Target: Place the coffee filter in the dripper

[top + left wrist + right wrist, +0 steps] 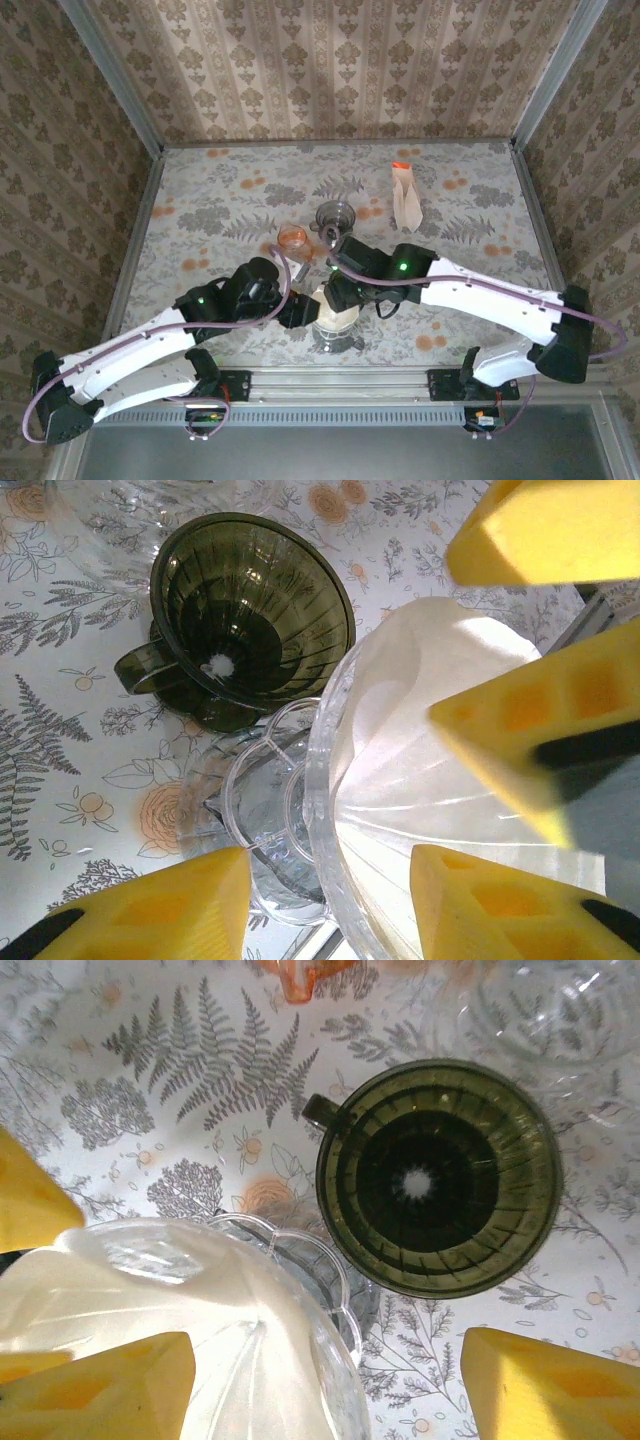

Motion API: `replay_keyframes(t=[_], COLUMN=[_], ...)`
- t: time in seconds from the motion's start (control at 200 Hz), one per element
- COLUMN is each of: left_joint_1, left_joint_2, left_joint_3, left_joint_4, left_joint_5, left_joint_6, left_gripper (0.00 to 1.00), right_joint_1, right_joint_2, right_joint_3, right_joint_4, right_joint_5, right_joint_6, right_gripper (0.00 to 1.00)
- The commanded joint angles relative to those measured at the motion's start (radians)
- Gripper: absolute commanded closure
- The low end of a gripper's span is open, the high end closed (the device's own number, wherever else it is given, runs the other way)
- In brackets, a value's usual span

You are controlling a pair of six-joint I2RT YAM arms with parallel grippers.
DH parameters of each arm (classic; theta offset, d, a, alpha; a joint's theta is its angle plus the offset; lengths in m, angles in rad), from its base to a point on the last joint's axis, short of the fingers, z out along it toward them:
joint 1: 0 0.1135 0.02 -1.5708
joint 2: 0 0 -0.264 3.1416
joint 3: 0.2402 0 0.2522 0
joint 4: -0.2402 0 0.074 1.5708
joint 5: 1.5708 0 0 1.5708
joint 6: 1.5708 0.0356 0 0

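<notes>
Arms are reaching inward from both sides, meeting low over the near middle of the table [220,200]. Tilted downward, the left gripper [330,865] is holding its fingers parted astride the rim and handle of the clear dripper [318,780]; whether they are pinching it cannot be told. Alongside, the right gripper [328,1345] is standing wide, one finger lying over the filter [390,730]. That filter is sitting in the clear dripper, mouth up, tip down, long axis upright. The green dripper [250,610] is standing just beside.
</notes>
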Motion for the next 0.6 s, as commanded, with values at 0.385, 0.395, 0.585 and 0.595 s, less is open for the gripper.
replay_keyframes(t=[0.385,0.395,0.585,0.595], left_joint_1=[0.007,0.007,0.008,0.008], left_joint_2=[-0.01,-0.011,-0.041,-0.042], left_joint_3=[-0.026,-0.027,-0.01,-0.01], left_joint_4=[0.019,0.019,0.01,0.01], left_joint_5=[0.006,0.005,-0.001,-0.002], left_joint_6=[-0.028,-0.028,-0.025,-0.024], left_gripper=[0.5,0.5,0.39,0.39], right_joint_1=[0.01,0.01,0.01,0.01], right_joint_2=[-0.113,-0.114,-0.145,-0.147], right_joint_3=[-0.047,-0.048,-0.038,-0.037], right_joint_4=[-0.087,-0.086,-0.071,-0.072], right_joint_5=[0.036,0.037,0.06,0.062], right_joint_6=[0.04,0.04,0.031,0.03], right_gripper=[0.42,0.42,0.36,0.35])
